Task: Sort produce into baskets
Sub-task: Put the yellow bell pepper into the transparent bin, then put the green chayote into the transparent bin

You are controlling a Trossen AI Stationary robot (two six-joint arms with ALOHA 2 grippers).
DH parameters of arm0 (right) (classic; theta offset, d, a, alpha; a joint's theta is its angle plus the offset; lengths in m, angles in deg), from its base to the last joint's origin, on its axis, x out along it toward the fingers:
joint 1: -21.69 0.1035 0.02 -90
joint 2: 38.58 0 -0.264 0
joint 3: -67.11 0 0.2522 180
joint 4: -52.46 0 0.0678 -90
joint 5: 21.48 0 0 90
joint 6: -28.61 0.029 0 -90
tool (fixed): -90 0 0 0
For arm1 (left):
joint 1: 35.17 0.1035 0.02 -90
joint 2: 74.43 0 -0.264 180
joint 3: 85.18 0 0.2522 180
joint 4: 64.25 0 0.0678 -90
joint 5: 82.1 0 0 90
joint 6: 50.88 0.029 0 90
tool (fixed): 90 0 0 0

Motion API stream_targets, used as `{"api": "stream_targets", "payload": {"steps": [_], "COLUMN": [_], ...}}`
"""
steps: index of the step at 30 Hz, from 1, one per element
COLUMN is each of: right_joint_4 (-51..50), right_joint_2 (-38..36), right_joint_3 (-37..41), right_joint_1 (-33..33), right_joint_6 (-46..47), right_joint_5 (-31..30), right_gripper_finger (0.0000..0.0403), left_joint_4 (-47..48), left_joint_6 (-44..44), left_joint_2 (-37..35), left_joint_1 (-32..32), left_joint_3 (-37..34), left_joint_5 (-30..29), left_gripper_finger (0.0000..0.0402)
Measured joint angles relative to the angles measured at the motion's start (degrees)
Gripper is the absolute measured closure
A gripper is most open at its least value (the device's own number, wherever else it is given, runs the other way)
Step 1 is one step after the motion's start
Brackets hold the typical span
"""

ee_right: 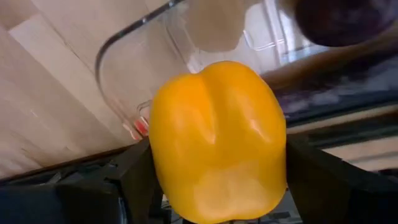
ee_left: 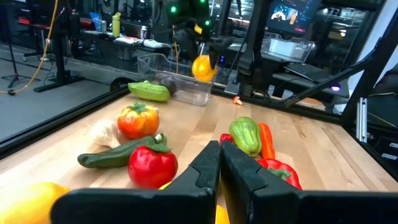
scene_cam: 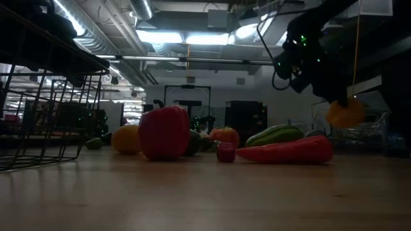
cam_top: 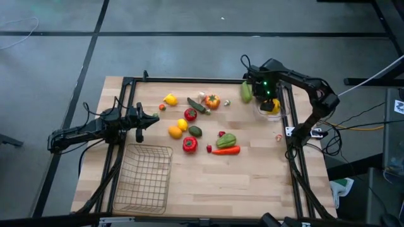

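My right gripper (cam_top: pixel 270 99) is at the table's far right, shut on a yellow pepper (ee_right: pixel 217 143). It holds the pepper above the clear plastic bin (cam_top: pixel 273 113), which also shows in the right wrist view (ee_right: pixel 155 56). A dark purple piece (ee_right: pixel 348 18) shows in the bin. My left gripper (cam_top: pixel 151 119) is shut and empty at the table's left, pointing toward the loose produce (cam_top: pixel 196 126) at mid-table. The wire-mesh basket (cam_top: pixel 145 180) stands on the table near the front left. My right gripper pinches the yellow pepper between its two fingers (ee_right: pixel 134 180) by the pepper's opposite sides (ee_right: pixel 163 149). The fingers come from above, pointing down. The pepper hangs below the gripper (scene_cam: pixel 345 113), lifted clear above the clear bin.
A green vegetable (cam_top: pixel 245 92) lies just left of the bin. Red peppers, lemons, an orange, a dark cucumber, a carrot (cam_top: pixel 226 151) and small red pieces lie scattered mid-table. A black frame (cam_top: pixel 189 81) rims the table. The near right of the table (cam_top: pixel 252 183) is bare wood.
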Motion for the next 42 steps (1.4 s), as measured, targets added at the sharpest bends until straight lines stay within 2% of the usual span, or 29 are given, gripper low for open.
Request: {"api": "stream_targets", "payload": {"steps": [14, 22, 31, 33, 42], "right_joint_4": [10.5, 12.2, 11.3, 10.5, 3.9], "right_joint_2": [0.0, 0.0, 0.0, 0.0, 0.0], "right_joint_3": [10.4, 10.4, 10.4, 10.3, 3.3], "right_joint_1": [-4.4, -4.4, -4.4, -4.4, -4.4], "right_joint_6": [-3.1, -4.0, -5.0, -5.0, -3.8], "right_joint_5": [4.6, 4.6, 5.2, 5.3, 8.3], "right_gripper_finger": [0.0113, 0.0105, 0.0016, 0.0007, 0.0031], "left_joint_4": [0.0, 0.0, 0.0, 0.0, 0.0], "left_joint_6": [0.0, 0.0, 0.0, 0.0, 0.0], "left_joint_2": [0.0, 0.0, 0.0, 0.0, 0.0], "left_joint_1": [0.0, 0.0, 0.0, 0.0, 0.0], "left_joint_3": [0.0, 0.0, 0.0, 0.0, 0.0], "left_joint_5": [0.0, 0.0, 0.0, 0.0, 0.0], "left_gripper_finger": [0.0391, 0.0391, 0.0391, 0.0391, 0.0391]}}
